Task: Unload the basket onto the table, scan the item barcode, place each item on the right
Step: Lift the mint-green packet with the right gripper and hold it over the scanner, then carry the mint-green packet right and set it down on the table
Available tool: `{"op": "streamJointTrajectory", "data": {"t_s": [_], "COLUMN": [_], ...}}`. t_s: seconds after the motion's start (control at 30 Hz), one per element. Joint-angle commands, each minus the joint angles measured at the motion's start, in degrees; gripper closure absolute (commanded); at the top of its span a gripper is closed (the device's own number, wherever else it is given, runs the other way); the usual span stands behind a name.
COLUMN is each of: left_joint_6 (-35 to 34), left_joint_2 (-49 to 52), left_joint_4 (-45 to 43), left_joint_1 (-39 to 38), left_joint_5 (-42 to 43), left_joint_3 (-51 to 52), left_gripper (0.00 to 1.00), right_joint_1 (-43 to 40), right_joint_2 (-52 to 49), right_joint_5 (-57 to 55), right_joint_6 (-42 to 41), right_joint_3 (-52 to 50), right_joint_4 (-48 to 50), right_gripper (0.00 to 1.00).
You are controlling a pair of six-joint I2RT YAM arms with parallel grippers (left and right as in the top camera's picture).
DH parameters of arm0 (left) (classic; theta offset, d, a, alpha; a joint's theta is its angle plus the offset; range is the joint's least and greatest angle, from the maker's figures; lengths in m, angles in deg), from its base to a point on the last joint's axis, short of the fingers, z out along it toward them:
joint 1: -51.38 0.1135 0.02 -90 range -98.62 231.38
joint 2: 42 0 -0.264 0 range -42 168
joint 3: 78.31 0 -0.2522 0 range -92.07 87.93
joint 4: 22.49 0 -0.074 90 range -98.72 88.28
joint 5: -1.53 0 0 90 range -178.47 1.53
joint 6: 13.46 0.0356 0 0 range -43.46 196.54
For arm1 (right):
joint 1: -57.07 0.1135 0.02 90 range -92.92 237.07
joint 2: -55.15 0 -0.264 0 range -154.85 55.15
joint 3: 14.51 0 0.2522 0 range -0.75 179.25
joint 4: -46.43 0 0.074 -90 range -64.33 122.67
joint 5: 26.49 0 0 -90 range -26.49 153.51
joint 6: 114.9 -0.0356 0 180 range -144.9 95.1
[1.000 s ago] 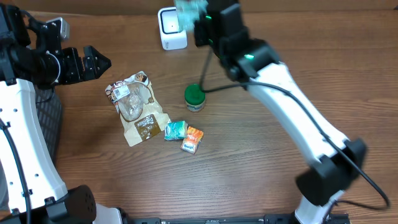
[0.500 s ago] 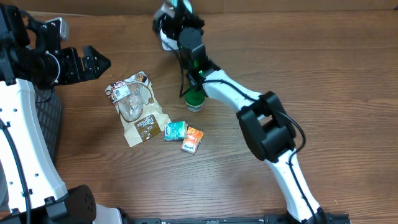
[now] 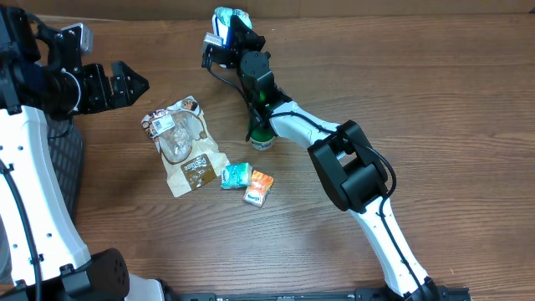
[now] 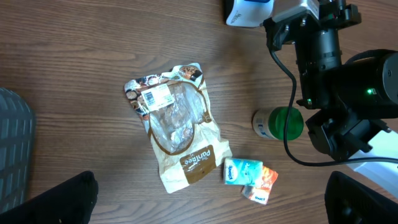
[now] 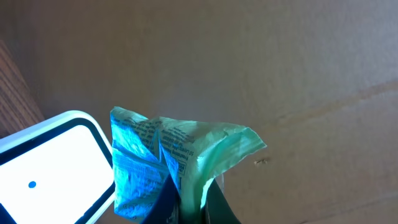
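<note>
Right claw (image 3: 231, 23) clamped on a crinkled teal packet (image 5: 163, 163), raised at 12 o'clock over the tabletop (image 3: 418, 100), just beside the white barcode scanner (image 5: 56, 155). Left claw (image 3: 125, 84) spread wide and empty at 10 o'clock. Best done by tilting the packet's printed face squarely toward the scanner window and holding steady.

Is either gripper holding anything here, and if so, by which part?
The right gripper pinches a blue-green packet by its lower end. The left gripper is open, holding nothing.
</note>
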Motion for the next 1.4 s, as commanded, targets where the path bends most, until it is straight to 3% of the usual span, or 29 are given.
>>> {"op": "streamJointTrajectory", "data": {"t_s": [0.0, 0.27, 0.5, 0.8, 1.0, 1.13, 1.23, 1.37], "left_joint_6": [1.14, 1.14, 1.14, 1.14, 1.14, 1.14, 1.14, 1.14], "left_joint_2": [-0.61, -0.61, -0.61, -0.61, -0.61, -0.61, -0.61, -0.61], "left_joint_4": [-0.11, -0.09, -0.09, -0.11, -0.11, -0.09, -0.09, -0.11], "left_joint_1": [0.04, 0.04, 0.04, 0.04, 0.04, 0.04, 0.04, 0.04], "left_joint_5": [0.57, 0.57, 0.57, 0.57, 0.57, 0.57, 0.57, 0.57], "left_joint_3": [-0.74, -0.74, -0.74, -0.74, -0.74, -0.74, -0.74, -0.74], "left_gripper": [0.0, 0.0, 0.0, 0.0, 0.0, 0.0, 0.01, 0.0], "right_joint_1": [-0.22, -0.2, -0.66, -0.72, -4.09, -11.58, -17.79, -29.97], "right_joint_2": [0.9, 1.79, 10.19, 33.68, 48.04, 56.94, 59.14, 57.77], "right_joint_5": [0.31, 0.07, -1.62, 0.68, 17.09, 22.82, 23.21, 32.54], "right_joint_6": [2.49, 3.43, -7.82, -46.53, -67.23, -82.62, -87.65, -88.28], "right_joint_3": [0.92, 0.85, 0.79, 0.79, 0.79, 0.79, 0.79, -1.62], "right_joint_4": [0.55, 0.33, -3.72, -42.95, -66.01, -82.77, -93.07, -105.02], "right_gripper": [0.96, 0.96, 0.96, 0.96, 0.96, 0.96, 0.96, 0.96]}}
